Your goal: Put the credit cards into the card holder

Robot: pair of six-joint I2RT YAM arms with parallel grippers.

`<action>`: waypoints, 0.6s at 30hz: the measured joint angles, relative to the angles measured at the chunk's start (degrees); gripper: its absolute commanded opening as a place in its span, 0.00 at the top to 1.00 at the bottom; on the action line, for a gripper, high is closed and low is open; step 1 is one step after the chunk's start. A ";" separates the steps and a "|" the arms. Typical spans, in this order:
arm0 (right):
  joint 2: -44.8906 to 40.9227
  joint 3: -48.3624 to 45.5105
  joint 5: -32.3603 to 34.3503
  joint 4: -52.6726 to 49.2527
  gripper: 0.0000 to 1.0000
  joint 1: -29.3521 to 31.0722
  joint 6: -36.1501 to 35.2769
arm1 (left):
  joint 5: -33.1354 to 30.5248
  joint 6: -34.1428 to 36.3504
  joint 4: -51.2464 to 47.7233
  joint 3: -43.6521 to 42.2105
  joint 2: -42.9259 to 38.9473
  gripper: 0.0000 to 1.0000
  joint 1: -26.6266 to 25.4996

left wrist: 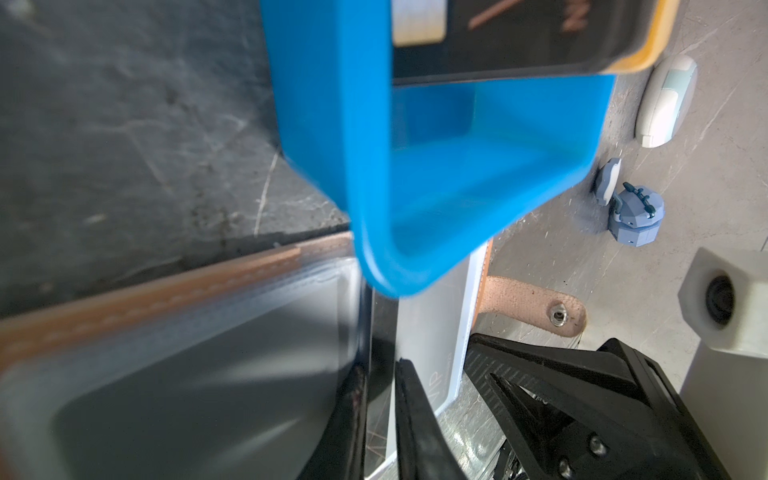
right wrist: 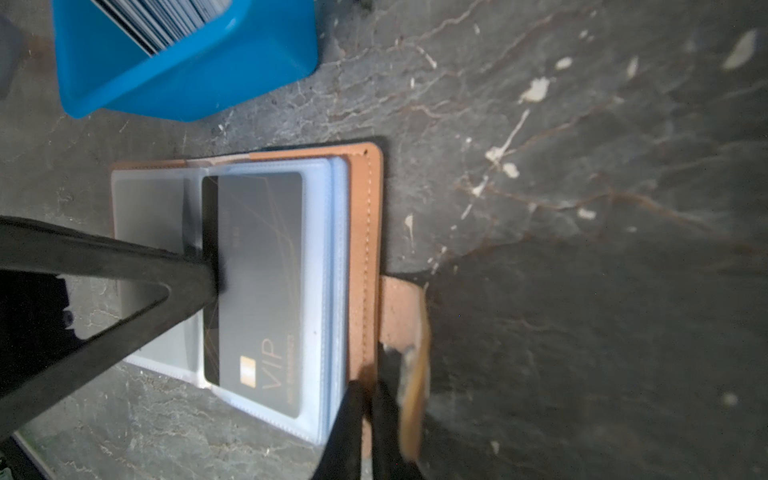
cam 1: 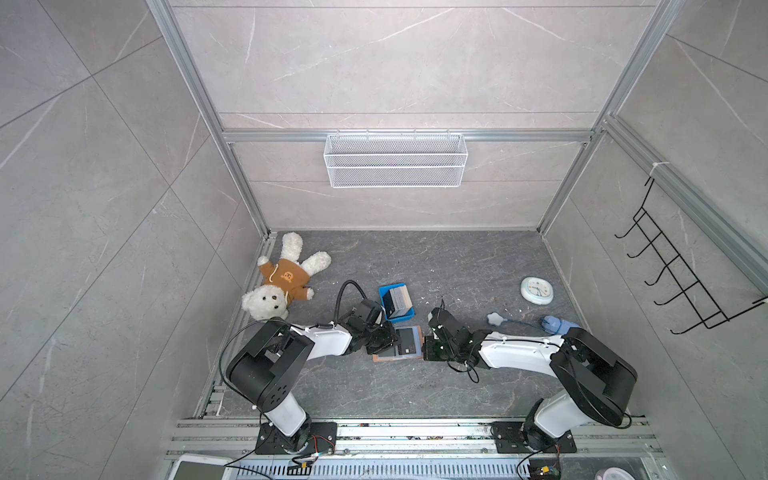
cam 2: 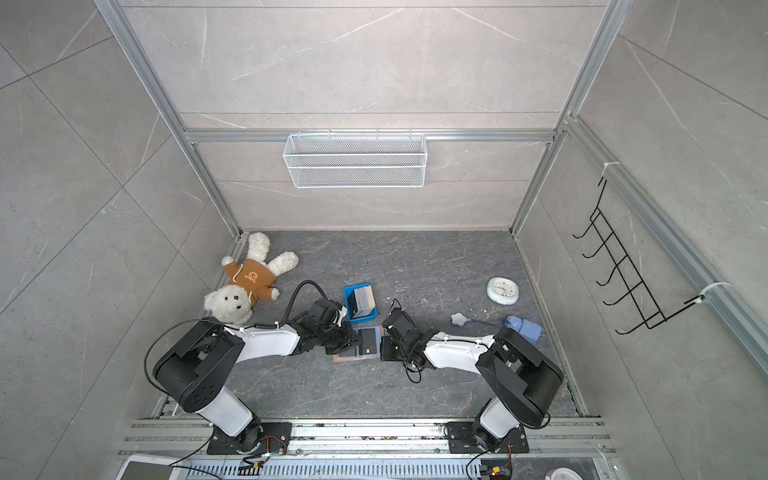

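Stone tabletop (right wrist: pixel 582 291); only wrist views show left gripper (left wrist: pixel 380 374) pinching card (right wrist: pixel 262 270), right gripper (right wrist: pixel 370 386) pinching card holder (right wrist: pixel 361 232).

Dark grey marbled counter (cam 1: pixel 457 266), white specks scattered. Teddy bear (cam 1: pixel 282 286) lying at 10 o'clock. Blue tray (cam 1: pixel 400 319) mid-counter. Open card holder (cam 1: pixel 384 355) flat just at its 6 o'clock. Round clock (cam 1: pixel 537 291) at 2 o'clock. Star knob (cam 1: pixel 493 319) and cabled blue device (cam 1: pixel 555 324) at 3 o'clock.

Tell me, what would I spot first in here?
A white teddy bear in a brown hoodie lies at the far left of the table. Mid-table, a bright blue tray holds a stack of cards, and in front of it a tan card holder lies open.
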 measured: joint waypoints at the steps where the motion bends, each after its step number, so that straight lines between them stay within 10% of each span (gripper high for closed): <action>1: 0.00 0.00 0.00 0.00 0.89 0.00 0.00 | -0.09 0.00 -0.04 0.02 0.00 0.84 -0.02; 18: 0.00 0.00 0.00 0.02 0.89 0.00 0.00 | -1.73 0.35 -0.70 0.11 -0.66 0.88 -1.09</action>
